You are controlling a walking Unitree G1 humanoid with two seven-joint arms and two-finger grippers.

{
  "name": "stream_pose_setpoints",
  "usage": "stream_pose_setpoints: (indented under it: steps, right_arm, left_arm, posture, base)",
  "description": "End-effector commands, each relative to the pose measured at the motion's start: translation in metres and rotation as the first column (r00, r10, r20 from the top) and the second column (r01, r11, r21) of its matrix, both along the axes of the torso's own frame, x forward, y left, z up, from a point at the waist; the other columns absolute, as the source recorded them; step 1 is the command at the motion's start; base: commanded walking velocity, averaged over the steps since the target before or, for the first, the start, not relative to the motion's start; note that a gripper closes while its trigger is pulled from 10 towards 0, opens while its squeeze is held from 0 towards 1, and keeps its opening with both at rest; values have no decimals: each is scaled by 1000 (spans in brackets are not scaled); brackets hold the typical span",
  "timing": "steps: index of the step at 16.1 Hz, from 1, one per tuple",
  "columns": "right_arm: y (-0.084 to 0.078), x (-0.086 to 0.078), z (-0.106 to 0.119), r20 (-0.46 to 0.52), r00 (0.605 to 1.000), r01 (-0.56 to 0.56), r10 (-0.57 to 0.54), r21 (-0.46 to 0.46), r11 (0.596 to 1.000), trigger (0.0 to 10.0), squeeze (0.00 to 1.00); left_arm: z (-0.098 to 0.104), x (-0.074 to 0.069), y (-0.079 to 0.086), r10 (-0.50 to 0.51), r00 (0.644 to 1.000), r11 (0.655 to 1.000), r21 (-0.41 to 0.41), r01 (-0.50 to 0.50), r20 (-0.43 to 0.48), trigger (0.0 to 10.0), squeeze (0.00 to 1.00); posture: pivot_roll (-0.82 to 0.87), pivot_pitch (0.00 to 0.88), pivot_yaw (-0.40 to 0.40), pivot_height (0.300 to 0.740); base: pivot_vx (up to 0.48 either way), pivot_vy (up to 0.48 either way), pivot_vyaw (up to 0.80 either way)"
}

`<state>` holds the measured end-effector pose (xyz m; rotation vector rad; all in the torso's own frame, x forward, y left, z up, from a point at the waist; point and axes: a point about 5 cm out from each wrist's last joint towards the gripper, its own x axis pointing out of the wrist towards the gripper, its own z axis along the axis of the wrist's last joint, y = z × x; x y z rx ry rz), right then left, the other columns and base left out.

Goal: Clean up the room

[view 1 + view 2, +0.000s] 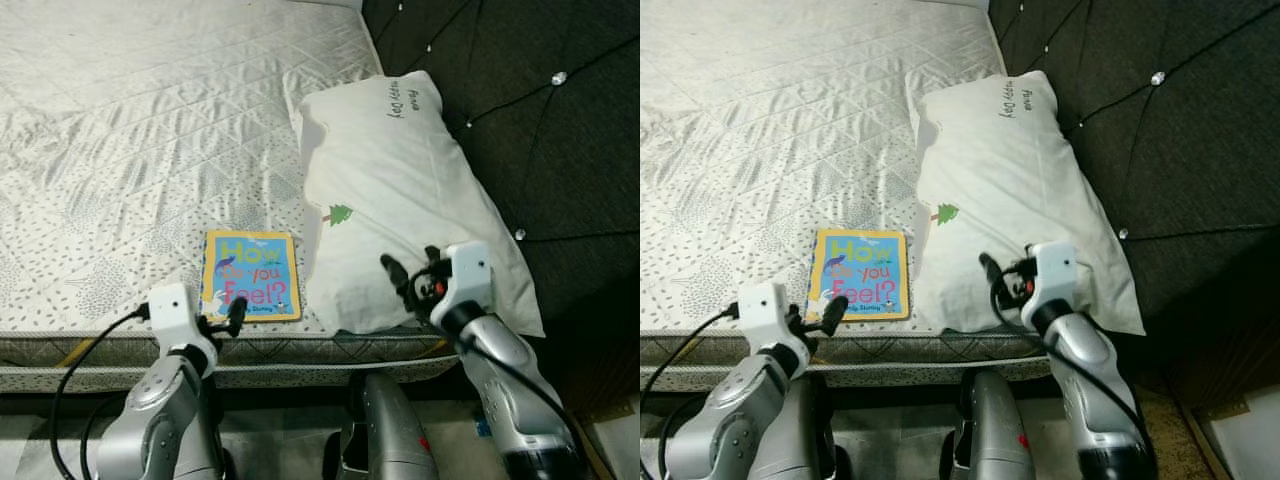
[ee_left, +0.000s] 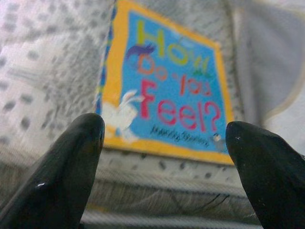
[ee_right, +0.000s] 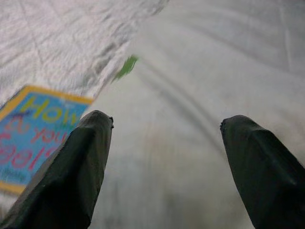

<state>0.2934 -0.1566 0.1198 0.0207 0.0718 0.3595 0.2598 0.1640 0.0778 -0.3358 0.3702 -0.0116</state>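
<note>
The book [image 1: 251, 275], a yellow-bordered blue picture book titled "How Do You Feel?", lies flat and face up on the bed [image 1: 130, 130], close to the near edge of the quilted white mattress cover. Its right edge sits just beside the white pillow [image 1: 400, 190], which runs lengthwise along the dark tufted headboard [image 1: 540, 120] and carries a small green tree print and a line of lettering near its far end.

Your left hand [image 2: 164, 152] hovers at the mattress edge just short of the book's near side, its two black fingers [image 2: 62, 171] spread apart and released, with the book's cover framed between them in the left wrist view. It grips nothing.

Your right hand [image 3: 164, 157] hangs over the near end of the pillow, fingers [image 3: 76, 167] likewise spread wide and empty; through the gap you see the pillow's creased fabric, with the book's corner off to one side.

Both silver arms reach forward from below the bed's edge, black cables trailing from the left wrist.
</note>
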Motion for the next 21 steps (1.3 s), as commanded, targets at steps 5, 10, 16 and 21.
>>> stream_pose_setpoints:
  steps: [5, 10, 16, 21]
  right_arm:
    - [-11, -6, 1, -20, 1000, 2, -2, -31, 1000, 10000, 0]
    - [-12, -8, 4, -14, 1000, 10, -10, -33, 999, 10000, 0]
    - [-16, -10, 6, -7, 1000, 23, -24, -44, 999, 10000, 0]
    - [-13, -9, 9, 4, 1000, 21, -21, -45, 999, 10000, 0]
  left_arm:
    - [-12, -4, -4, -20, 991, 998, -58, 12, -130, 10000, 0]
    - [-15, 7, 0, -36, 987, 998, -52, 29, -157, 10000, 0]
    - [-18, 14, 2, -37, 986, 998, -63, 27, -165, 10000, 0]
    - [-17, 20, 1, -48, 987, 996, -82, 35, -154, 10000, 0]
  posture:
    - [-29, 158, -116, 567]
    - [-47, 163, -113, 567]
    - [-63, 169, -116, 567]
    - [-70, 171, -120, 567]
  base:
    - [0, 0, 0]
    - [0, 0, 0]
    - [0, 0, 0]
    - [0, 0, 0]
